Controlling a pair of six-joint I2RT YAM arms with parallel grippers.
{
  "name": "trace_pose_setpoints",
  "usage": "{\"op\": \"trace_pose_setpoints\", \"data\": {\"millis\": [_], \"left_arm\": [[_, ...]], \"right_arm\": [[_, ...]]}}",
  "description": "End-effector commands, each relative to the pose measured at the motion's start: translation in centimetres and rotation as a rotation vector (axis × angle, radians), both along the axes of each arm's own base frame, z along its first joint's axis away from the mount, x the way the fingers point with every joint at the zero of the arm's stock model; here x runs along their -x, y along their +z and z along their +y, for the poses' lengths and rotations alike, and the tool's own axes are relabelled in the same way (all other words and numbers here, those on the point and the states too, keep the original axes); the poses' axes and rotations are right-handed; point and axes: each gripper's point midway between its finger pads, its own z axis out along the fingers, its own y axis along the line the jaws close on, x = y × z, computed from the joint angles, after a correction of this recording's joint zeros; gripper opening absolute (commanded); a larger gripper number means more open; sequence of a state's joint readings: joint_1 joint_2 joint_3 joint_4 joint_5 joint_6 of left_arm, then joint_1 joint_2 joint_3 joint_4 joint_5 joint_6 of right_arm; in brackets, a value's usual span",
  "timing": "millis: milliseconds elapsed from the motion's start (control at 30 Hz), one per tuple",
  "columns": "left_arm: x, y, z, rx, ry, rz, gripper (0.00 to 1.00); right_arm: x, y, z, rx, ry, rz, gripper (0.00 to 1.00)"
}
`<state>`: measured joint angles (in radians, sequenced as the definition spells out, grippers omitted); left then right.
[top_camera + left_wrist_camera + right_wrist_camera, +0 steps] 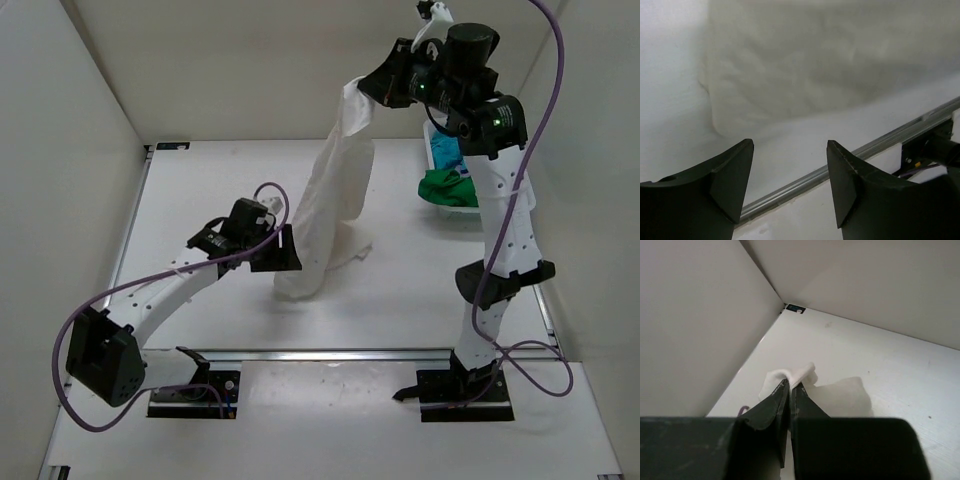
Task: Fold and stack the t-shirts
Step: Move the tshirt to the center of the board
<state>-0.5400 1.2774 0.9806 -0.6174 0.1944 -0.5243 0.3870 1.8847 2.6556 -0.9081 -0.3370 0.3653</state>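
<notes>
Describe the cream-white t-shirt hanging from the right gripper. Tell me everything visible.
The cream-white t-shirt is soft, wrinkled cloth with no print that can be made out. It hangs as a long, drooping column from the right gripper, whose jaws are pinched shut on a small tuft of its upper edge. Its lower end reaches the table and bunches there in loose folds. The left gripper is open, low beside that bottom end, and is not gripping it.

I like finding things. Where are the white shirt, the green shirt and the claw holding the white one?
white shirt (335, 200): top view, middle of the hanging cloth.
green shirt (445, 187): top view, its bunched middle.
right gripper (790, 386): right wrist view, between its fingertips.
</notes>
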Motion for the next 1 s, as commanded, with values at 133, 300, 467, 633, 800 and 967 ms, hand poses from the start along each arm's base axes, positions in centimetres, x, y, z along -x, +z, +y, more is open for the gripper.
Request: {"op": "trace_pose_setpoints", "data": {"millis": [133, 300, 467, 633, 800, 967], "left_arm": [[-0.6, -2.5, 2.1, -0.029, 0.061, -0.037, 0.76], [0.5, -4.6, 4.3, -0.116, 0.095, 0.002, 0.82], [-0.5, -6.1, 2.9, -0.014, 0.163, 0.049, 0.9], [-4.4, -5.9, 3.3, 0.165, 0.354, 0.026, 0.9], [-5.1, -9.1, 1.7, 0.15, 0.346, 0.149, 0.93], [-6.2, -10.8, 1.4, 0.211, 0.434, 0.186, 0.64]], "right_arm": [[0.7, -2.3, 1.0, 0.067, -0.009, 0.075, 0.0], [1.1, -1.0, -1.3, 0.056, -0.037, 0.056, 0.01], [2.1, -1.2, -1.9, 0.069, -0.034, 0.074, 0.0], [2.9, -2.6, -1.8, 0.112, -0.05, 0.123, 0.0], [3.6, -2.1, -2.4, 0.099, -0.068, 0.131, 0.01], [4.7, -1.3, -3.4, 0.105, -0.102, 0.112, 0.02]]}}
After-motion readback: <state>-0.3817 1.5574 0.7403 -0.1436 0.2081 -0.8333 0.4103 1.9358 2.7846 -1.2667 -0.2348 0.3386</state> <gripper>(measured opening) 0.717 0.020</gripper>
